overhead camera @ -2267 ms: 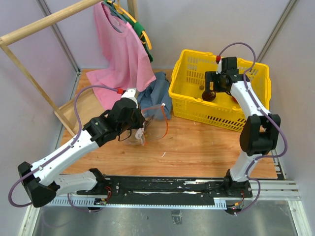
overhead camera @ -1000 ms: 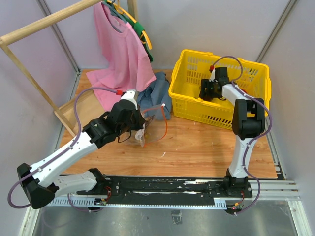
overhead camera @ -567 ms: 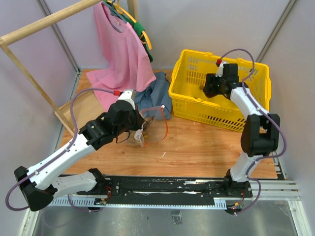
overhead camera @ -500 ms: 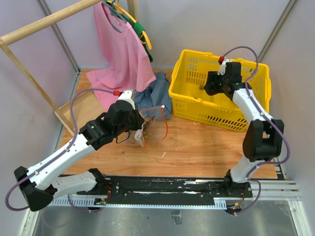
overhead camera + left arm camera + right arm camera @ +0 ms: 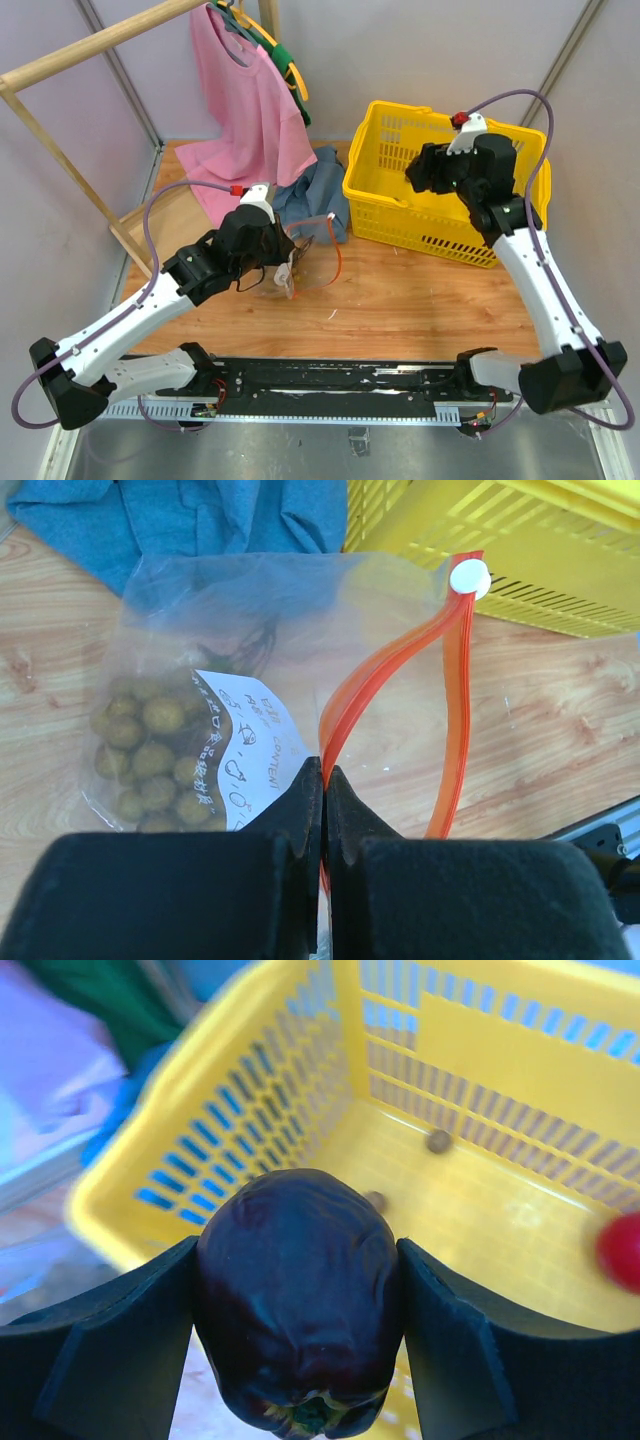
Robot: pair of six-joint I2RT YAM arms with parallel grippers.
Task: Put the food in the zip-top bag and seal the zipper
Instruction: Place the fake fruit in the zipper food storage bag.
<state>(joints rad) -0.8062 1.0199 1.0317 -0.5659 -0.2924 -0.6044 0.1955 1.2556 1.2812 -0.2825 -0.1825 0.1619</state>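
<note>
My left gripper (image 5: 324, 775) is shut on the red-orange zipper (image 5: 395, 675) of the clear zip-top bag (image 5: 200, 610), holding its mouth open above the wood floor. The bag holds a tan-yellow cluster of small balls (image 5: 150, 760) behind a white label (image 5: 245, 750). In the top view this gripper (image 5: 288, 262) and the bag (image 5: 312, 250) are left of centre. My right gripper (image 5: 300, 1300) is shut on a dark purple fruit (image 5: 300, 1260) above the yellow basket (image 5: 480, 1050). A red round fruit (image 5: 622, 1250) lies in the basket. In the top view the right gripper (image 5: 418, 178) hangs over the basket's left part.
The yellow basket (image 5: 440, 232) stands at the back right. A blue cloth (image 5: 315, 190) lies between basket and bag, and a pink shirt (image 5: 245, 110) hangs from a wooden rack (image 5: 90, 45) at the back left. Small brown bits (image 5: 438, 1141) lie in the basket.
My right arm has risen out of the basket with the dark purple fruit in its jaws. The left arm and the bag have barely moved.
</note>
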